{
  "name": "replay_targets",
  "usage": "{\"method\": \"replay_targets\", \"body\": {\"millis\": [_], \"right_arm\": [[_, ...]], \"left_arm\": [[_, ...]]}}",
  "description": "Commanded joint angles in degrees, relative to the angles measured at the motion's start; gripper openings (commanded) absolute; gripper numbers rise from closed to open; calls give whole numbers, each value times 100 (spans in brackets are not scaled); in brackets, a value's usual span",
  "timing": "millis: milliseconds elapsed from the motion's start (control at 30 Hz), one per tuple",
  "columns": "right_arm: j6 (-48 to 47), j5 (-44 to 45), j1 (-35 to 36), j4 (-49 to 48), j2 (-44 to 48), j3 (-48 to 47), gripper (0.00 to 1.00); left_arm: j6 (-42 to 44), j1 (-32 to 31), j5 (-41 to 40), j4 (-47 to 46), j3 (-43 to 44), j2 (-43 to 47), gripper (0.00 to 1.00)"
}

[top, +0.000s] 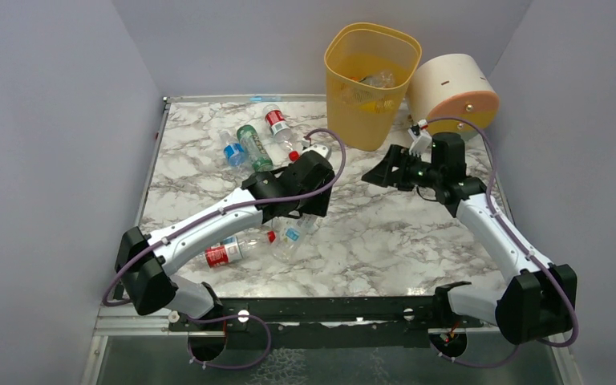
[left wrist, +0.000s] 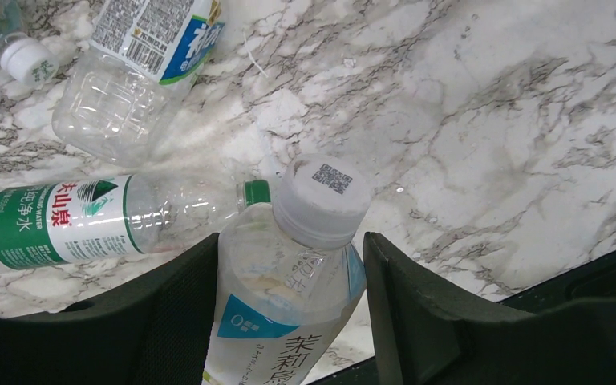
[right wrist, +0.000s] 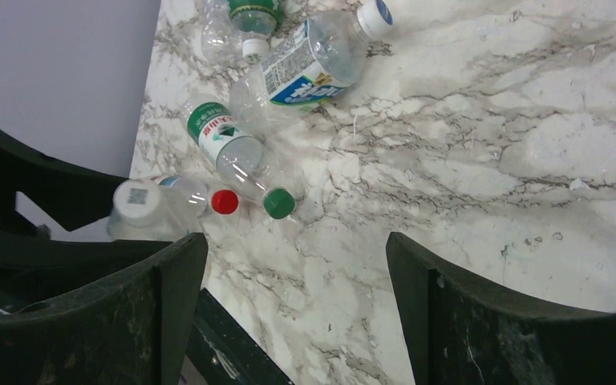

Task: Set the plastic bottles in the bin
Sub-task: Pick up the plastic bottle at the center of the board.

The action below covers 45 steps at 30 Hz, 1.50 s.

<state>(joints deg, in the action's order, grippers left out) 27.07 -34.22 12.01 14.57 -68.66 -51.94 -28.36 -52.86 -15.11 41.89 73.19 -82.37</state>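
My left gripper (left wrist: pixel 291 241) is shut on a clear bottle with a white cap and a blue-and-white label (left wrist: pixel 289 313), held just above the table. From above it shows under the left wrist (top: pixel 303 218). My right gripper (right wrist: pixel 295 241) is open and empty over bare marble, beside the bin in the top view (top: pixel 377 172). The yellow-orange bin (top: pixel 366 120) stands at the back with bottles inside (top: pixel 373 83). Loose bottles lie on the table: a green-labelled one (left wrist: pixel 64 220), a blue-and-white-labelled one (left wrist: pixel 136 72), and a red-labelled one (top: pixel 224 254).
A cream-and-peach cylinder (top: pixel 453 90) lies right of the bin. Three more bottles lie at the back left: blue-labelled (top: pixel 233 150), green (top: pixel 254 147) and red-labelled (top: pixel 277 124). Grey walls close in the marble table (top: pixel 385 241) on three sides.
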Motion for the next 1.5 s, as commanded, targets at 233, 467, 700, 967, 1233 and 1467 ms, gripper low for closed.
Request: {"method": "replay_targets", "body": {"millis": [233,467,700,967,1233,1467], "right_arm": [[-335,90,354,-600,664,693,86],[-605,113,708,-1344,1290,1262,99],[-788,996,1745,-1634,1189,1404,100],[-806,1722,2506,-2364,1255,1719,100],[-391,1737,2679,-3268,1402,2243,100],[-80,1554,2741,-3893,1221,2364,100]], "left_arm": [[119,419,710,-468,523,208,56],[-12,939,1865,-913,791,-11,55],[-178,1036,2373,-1174,969,-152,55],[-515,1258,2805,-1635,770,-8,54],[-1019,1479,3119,-2369,290,178,54],[-1415,1539,3270,-2945,-81,249,54]]}}
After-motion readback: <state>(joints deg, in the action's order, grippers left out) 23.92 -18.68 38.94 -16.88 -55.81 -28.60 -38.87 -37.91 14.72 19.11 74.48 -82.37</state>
